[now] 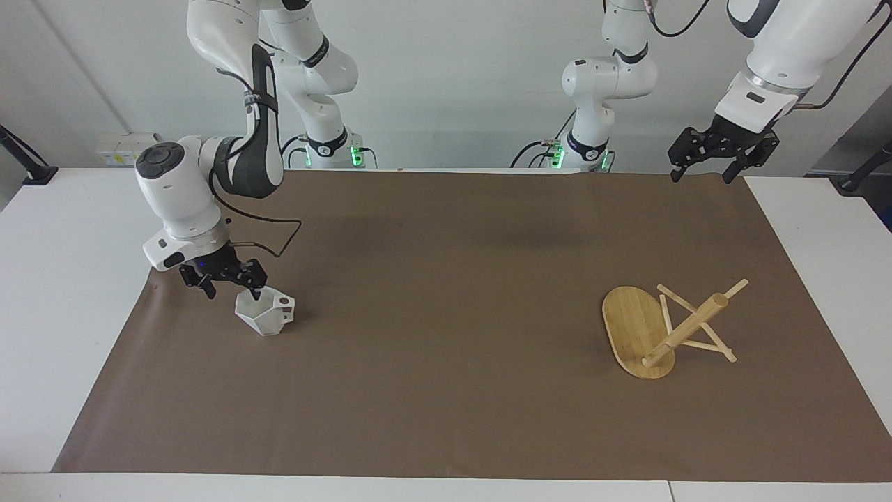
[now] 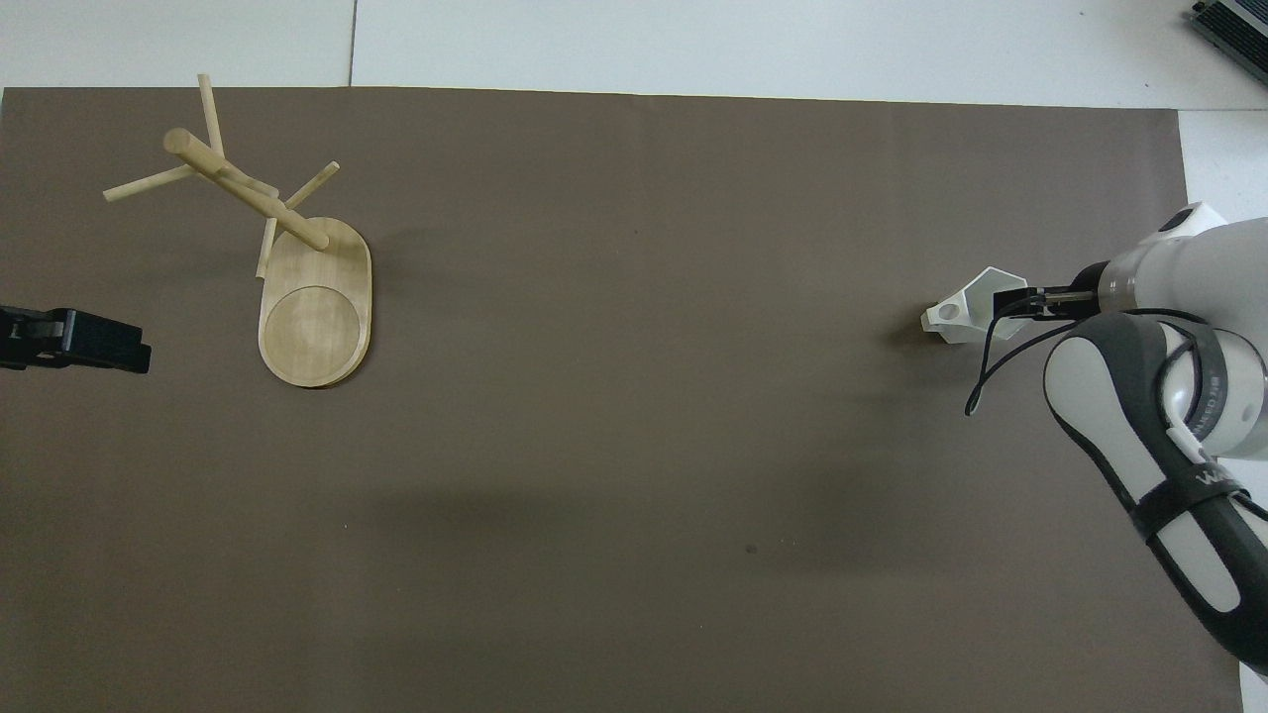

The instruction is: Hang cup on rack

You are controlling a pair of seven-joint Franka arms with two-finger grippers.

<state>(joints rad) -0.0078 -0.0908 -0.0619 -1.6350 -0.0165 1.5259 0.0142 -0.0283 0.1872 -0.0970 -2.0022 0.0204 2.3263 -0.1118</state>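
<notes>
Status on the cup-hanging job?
Done: nothing yet. In hand: right gripper, open, is at the rim of the small white faceted cup on the brown mat. Left: grasp, lift, hang on the light bamboo rack. Left gripper waits, open.
</notes>
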